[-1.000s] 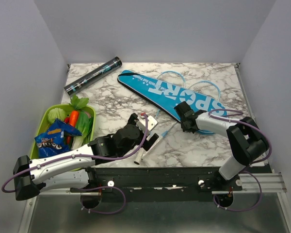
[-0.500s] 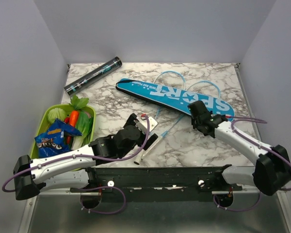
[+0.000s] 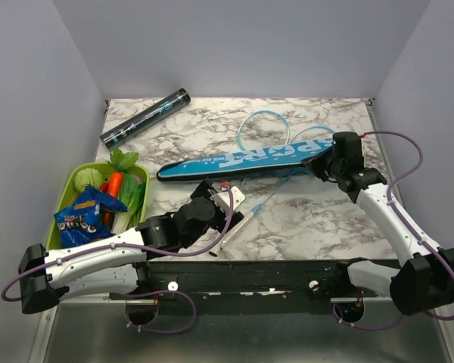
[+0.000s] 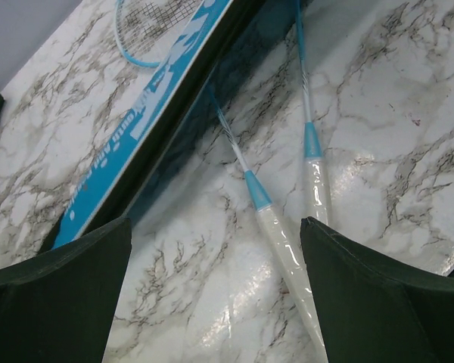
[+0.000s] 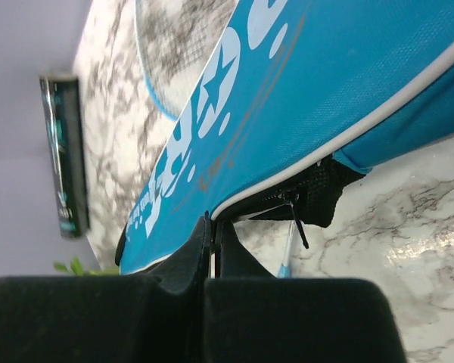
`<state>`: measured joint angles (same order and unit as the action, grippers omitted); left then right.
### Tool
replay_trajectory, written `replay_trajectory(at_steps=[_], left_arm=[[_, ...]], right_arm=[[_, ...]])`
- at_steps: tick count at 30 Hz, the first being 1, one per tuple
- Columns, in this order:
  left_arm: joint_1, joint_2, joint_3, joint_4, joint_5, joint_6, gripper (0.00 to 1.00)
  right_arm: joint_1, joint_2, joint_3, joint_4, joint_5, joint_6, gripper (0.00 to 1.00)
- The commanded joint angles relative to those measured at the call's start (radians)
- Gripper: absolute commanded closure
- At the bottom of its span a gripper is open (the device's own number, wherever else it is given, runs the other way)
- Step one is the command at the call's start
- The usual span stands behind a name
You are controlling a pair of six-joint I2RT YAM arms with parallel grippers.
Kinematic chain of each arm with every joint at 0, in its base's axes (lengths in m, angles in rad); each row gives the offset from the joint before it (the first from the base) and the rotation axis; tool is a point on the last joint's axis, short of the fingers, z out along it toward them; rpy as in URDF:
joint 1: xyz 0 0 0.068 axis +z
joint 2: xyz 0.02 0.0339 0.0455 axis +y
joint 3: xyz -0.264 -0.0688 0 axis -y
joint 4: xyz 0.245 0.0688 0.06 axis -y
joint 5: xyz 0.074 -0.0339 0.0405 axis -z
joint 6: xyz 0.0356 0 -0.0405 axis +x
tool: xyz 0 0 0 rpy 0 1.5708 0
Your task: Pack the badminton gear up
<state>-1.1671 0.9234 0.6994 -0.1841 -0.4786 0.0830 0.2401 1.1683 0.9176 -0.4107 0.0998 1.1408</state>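
Blue racket cover [image 3: 234, 160] stretching lengthwise away from right pincer [image 3: 329, 162], narrow tip pointing farthest off, pincer closed, seemingly on its wide-end edge, left pincer [image 3: 225, 198] agape.

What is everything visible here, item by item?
dark slim tube: one, black, far left corner
long blue "SPORT" racket cover: one, blue, stretched across mid-table
thin light-blue rackets with white handles: two, partly under the cover, handles near front edge
green plastic basket: one, left side, holding vegetables and a blue snack packet
white marble table: one, beneath everything
left gripper: open, over the racket handles
right gripper: shut on the cover's edge
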Motion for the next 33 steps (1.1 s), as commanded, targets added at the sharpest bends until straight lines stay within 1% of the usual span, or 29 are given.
replay_trajectory(at_steps=[1,2,3,5,6,7,9,12,16,19,26,33], left_arm=[[-0.005,0.017,0.014,0.003,-0.034,0.049,0.01],[-0.006,0.018,0.014,0.003,-0.038,0.057,0.01],[-0.005,0.019,0.011,0.005,-0.044,0.073,0.01],[-0.006,0.026,0.006,0.0,-0.055,0.129,0.01],[-0.005,0.031,0.012,-0.026,-0.043,0.147,0.01],[-0.002,0.037,0.017,-0.04,-0.022,0.177,0.01],[0.004,0.058,0.023,-0.06,0.012,0.192,0.01],[0.017,0.106,0.028,-0.086,0.06,0.202,0.01],[0.02,0.176,0.054,-0.124,0.101,0.175,0.01],[0.023,0.215,0.097,-0.172,0.132,0.123,0.01],[0.026,0.184,0.172,-0.276,0.221,0.008,0.01],[0.026,0.204,0.18,-0.37,0.202,-0.112,0.01]], right_arm=[[-0.05,0.011,0.062,0.004,-0.313,-0.341,0.99],[-0.062,0.014,0.072,-0.006,-0.343,-0.377,0.99],[-0.088,0.021,0.081,-0.022,-0.388,-0.445,0.99],[-0.111,0.024,0.119,-0.078,-0.42,-0.515,0.99],[-0.131,0.027,0.133,-0.095,-0.445,-0.582,0.99],[-0.142,0.04,0.148,-0.124,-0.456,-0.614,0.99],[-0.175,0.056,0.182,-0.149,-0.46,-0.657,0.99],[-0.225,0.1,0.201,-0.151,-0.495,-0.711,0.99],[-0.262,0.162,0.211,-0.103,-0.531,-0.73,0.99],[-0.269,0.203,0.219,-0.082,-0.543,-0.727,0.99],[-0.269,0.237,0.225,-0.06,-0.531,-0.727,0.99],[-0.269,0.238,0.201,-0.045,-0.551,-0.72,0.99]])
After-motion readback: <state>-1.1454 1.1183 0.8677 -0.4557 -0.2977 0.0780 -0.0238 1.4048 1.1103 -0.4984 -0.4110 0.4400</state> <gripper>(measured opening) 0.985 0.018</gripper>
